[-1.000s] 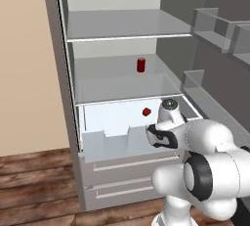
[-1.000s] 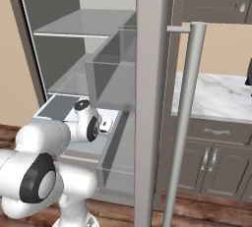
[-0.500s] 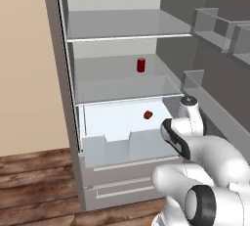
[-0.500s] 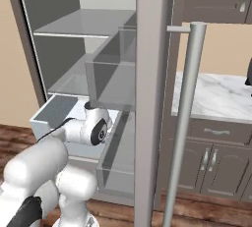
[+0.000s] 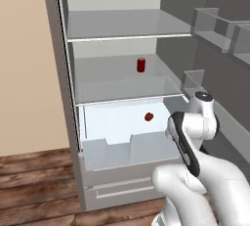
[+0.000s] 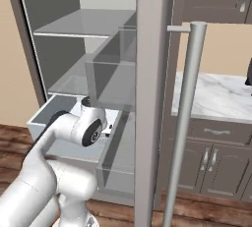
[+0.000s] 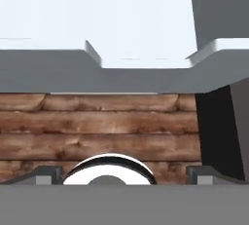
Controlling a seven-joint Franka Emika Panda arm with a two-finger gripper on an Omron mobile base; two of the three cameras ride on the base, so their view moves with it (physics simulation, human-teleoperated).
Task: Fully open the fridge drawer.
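Hand view: translucent fridge drawer [image 7: 146,75], step-notched front wall.

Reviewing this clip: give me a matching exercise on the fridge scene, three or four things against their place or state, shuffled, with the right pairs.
Things:
1. fridge drawer
2. red can
3. small red item
4. long bar handle

Places or states:
A. standing upright on a glass shelf
B. lying inside the translucent bin
C. pulled out past the fridge front
D. vertical, on the open door's edge

Pairs: 1-C, 2-A, 3-B, 4-D
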